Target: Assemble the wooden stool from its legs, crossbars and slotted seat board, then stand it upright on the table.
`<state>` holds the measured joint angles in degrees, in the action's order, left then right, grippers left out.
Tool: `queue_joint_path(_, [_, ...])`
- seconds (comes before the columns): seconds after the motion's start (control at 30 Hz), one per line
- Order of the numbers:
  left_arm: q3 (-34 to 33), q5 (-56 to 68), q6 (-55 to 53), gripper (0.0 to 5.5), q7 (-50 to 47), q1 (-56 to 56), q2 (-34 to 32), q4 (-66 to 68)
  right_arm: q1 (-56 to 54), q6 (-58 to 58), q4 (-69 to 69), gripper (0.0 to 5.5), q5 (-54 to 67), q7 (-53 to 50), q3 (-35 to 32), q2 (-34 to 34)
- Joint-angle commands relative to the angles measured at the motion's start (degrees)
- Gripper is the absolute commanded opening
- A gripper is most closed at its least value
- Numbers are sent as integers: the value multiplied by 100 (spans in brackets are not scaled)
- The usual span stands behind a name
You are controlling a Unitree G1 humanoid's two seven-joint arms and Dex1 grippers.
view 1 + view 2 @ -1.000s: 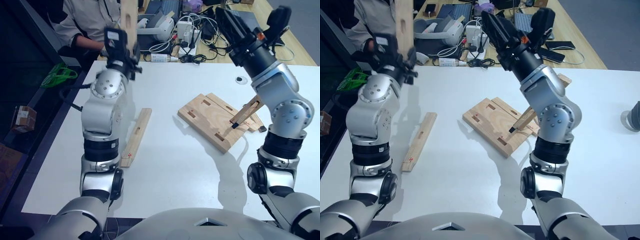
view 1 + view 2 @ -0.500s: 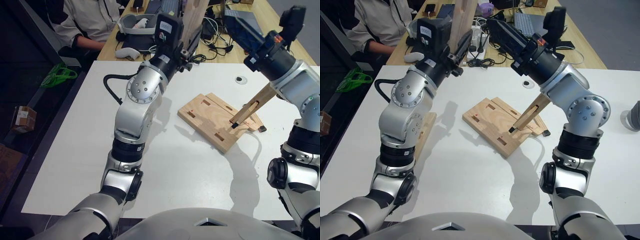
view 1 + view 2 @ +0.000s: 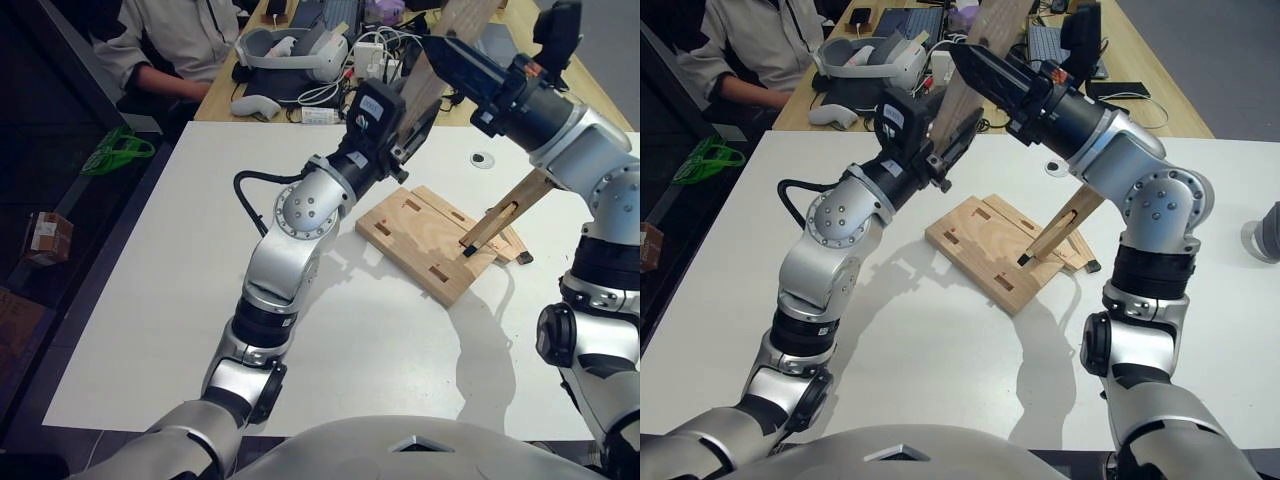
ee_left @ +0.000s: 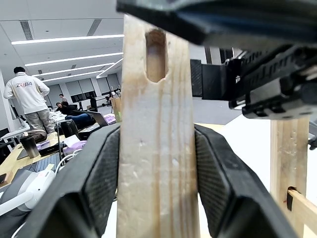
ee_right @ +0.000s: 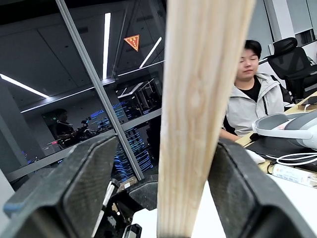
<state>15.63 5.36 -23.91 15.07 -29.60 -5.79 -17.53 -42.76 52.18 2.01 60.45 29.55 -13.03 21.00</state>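
Long pale wooden stool leg w/ an oval slot (image 4: 157, 148) is hanging in the air over the far part of the white table (image 3: 150, 300). It is tilting, upper end leaning toward the robot's right. L gripper (image 3: 408, 118) is clamping it low down: both black textured pads (image 4: 106, 183) are pressing on opposite faces of the wood, no gap showing. The oval slot (image 4: 156, 54) is sitting just past the pads.

R gripper (image 3: 447, 58) is sitting higher up the same leg, its two black fingers (image 5: 74, 193) straddling the wood. They are standing apart, w/ background showing btw. one finger and the leg, so it isn't gripping. The other finger is lying close against the wood; touching or not, can't tell.

Below both grippers, the flat rectangular pale wooden seat board w/ small dark slots (image 3: 425, 240) is lying on the table, well apart from the held leg. A second pale wooden leg (image 3: 503, 215) is standing tilted, lower end at a slot near the board's right edge. More flat pale wood pieces (image 3: 450, 205) are lying against the board's far right side.

Writing: small red marks (image 3: 953, 237) are showing beside the board's slots, too small to read. A white label w/ dark print (image 3: 372, 108) is sitting on the L gripper's housing, print too small to tell. An orange triangular sticker (image 5: 132, 42) is showing on the glass wall behind.
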Motion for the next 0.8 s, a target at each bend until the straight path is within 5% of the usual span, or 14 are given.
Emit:
queue_joint_path(0.03, [-46,-125,120,206,65,110,-107,-71,-112,108,-2,271,68,48,-70,70])
queue_joint_path(0.33, [-15,-222,270,206,93,69,-74,-91,-27,161,60,122,114,143,-136,47])
queue_joint_path(0.5, [166,-309,275,206,317,127,-178,-144,-19,-9,-8,108,-116,61,-121,-11])
queue_joint_path(0.6, [385,-203,134,273,710,267,-371,-291,63,-133,1,102,-312,32,-92,-43])
queue_joint_path(0.73, [119,846,-1300,315,1584,511,-865,-739,147,-319,-158,101,-640,263,-77,126])
queue_joint_path(0.8, [-683,2072,-2433,315,2144,563,-1230,-951,256,-271,-172,101,-669,682,-88,402])
